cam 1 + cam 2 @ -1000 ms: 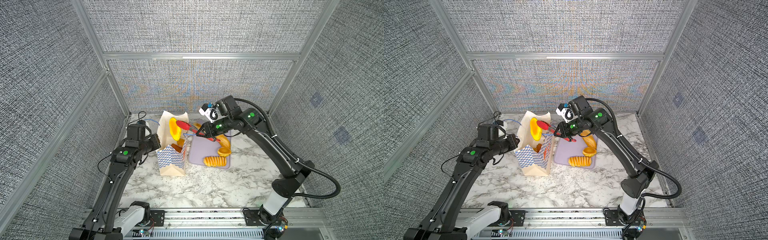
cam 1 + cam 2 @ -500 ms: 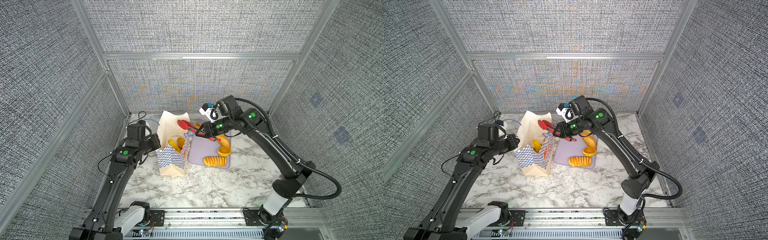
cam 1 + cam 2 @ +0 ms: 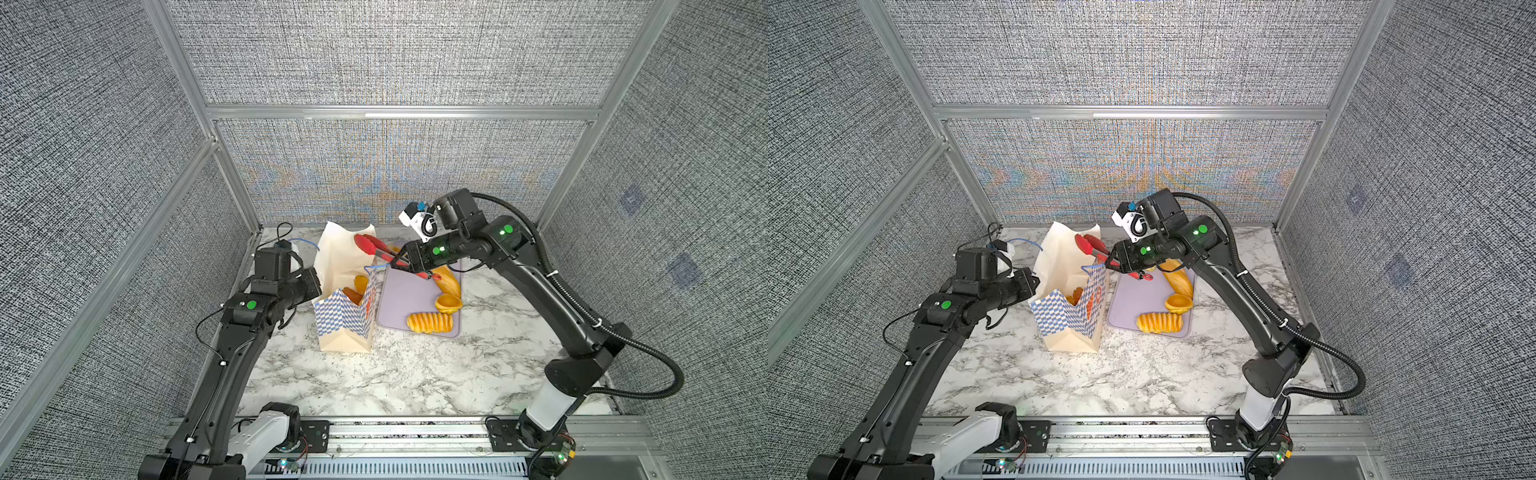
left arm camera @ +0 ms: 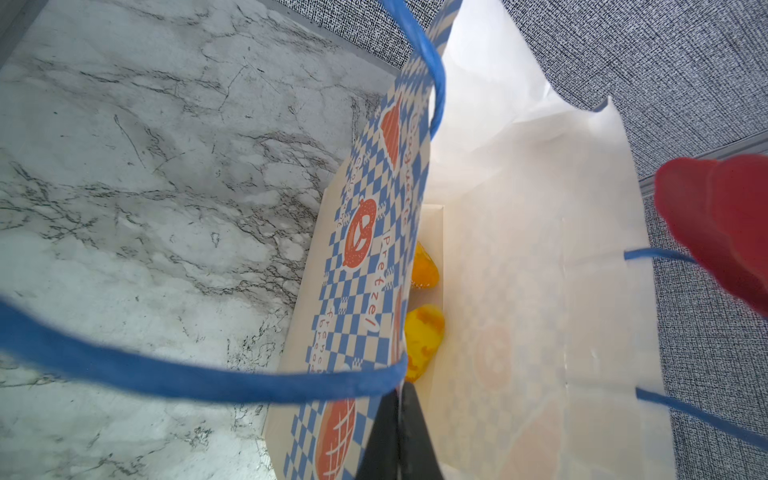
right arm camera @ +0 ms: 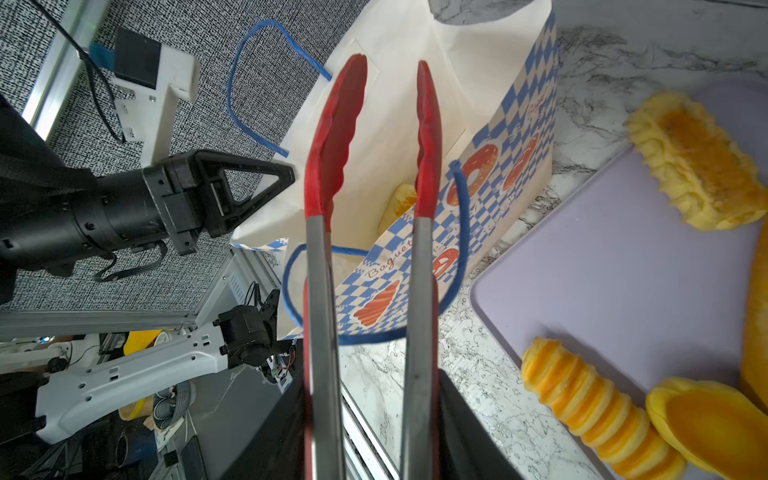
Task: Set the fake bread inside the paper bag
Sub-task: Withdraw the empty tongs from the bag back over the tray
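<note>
The paper bag (image 3: pixel 345 324) (image 3: pixel 1067 320) stands open on the marble top, and my left gripper (image 3: pixel 318 286) (image 4: pixel 399 390) is shut on its near rim. Fake bread pieces (image 3: pixel 360 282) (image 4: pixel 424 336) lie inside the bag. My right gripper (image 3: pixel 405 264) (image 5: pixel 370 432), part open, holds the handles of the red tongs (image 3: pixel 370 245) (image 5: pixel 336 137). The tong tips stand apart over the bag mouth with nothing between them. On the lavender tray (image 3: pixel 399 303) lie a long loaf (image 3: pixel 449 280), a tart shell (image 3: pixel 449 302), a ribbed roll (image 3: pixel 430 323) and a ruffled pastry (image 5: pixel 698 166).
The tray sits right beside the bag's right side. Blue cord handles (image 5: pixel 374 332) hang loose at the bag's rim, one under the tongs. Padded walls enclose the table on three sides, and an aluminium rail (image 3: pixel 395 432) runs along the front edge.
A second ago the tongs pinched a yellow pastry above the bag. The tongs have spread and the pastry has dropped into the bag. The left arm has stayed still.
</note>
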### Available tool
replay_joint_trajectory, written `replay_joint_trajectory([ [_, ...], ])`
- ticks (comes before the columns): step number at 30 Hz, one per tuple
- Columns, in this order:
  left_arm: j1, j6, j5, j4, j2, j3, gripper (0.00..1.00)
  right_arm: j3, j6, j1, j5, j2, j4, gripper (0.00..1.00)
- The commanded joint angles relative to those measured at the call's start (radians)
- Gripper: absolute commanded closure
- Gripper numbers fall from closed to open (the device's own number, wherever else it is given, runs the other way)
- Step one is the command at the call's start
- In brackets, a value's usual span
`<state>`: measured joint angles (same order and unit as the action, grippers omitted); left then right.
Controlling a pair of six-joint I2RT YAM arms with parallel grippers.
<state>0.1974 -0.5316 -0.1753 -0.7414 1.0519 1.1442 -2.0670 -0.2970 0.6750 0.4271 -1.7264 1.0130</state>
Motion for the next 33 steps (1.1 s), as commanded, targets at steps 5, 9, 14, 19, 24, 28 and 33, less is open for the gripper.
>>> replay_joint_trajectory([
  [5,-0.001,-0.001,0.004,0.007,-0.003,0.003,1.00,-0.004,-0.005,-0.003,-0.056,0.039,-0.080,0.55],
  [9,0.000,-0.001,0.004,0.007,-0.004,0.000,1.00,0.010,-0.009,-0.011,-0.106,0.069,-0.104,0.55],
  [14,-0.001,0.001,0.006,0.008,-0.008,-0.001,1.00,0.044,-0.016,-0.029,-0.166,0.113,-0.123,0.55],
  [19,-0.001,0.002,0.008,0.008,-0.008,-0.004,1.00,0.106,-0.032,-0.067,-0.195,0.164,-0.139,0.55],
  [24,-0.001,0.004,0.008,0.008,-0.008,-0.005,1.00,0.175,-0.050,-0.109,-0.193,0.213,-0.156,0.55],
  [28,0.000,0.008,0.010,0.005,-0.008,-0.003,1.00,0.242,-0.059,-0.143,-0.184,0.256,-0.166,0.55],
  [33,0.000,0.013,0.014,0.000,-0.013,-0.003,1.00,0.352,-0.064,-0.181,-0.177,0.309,-0.166,0.55],
])
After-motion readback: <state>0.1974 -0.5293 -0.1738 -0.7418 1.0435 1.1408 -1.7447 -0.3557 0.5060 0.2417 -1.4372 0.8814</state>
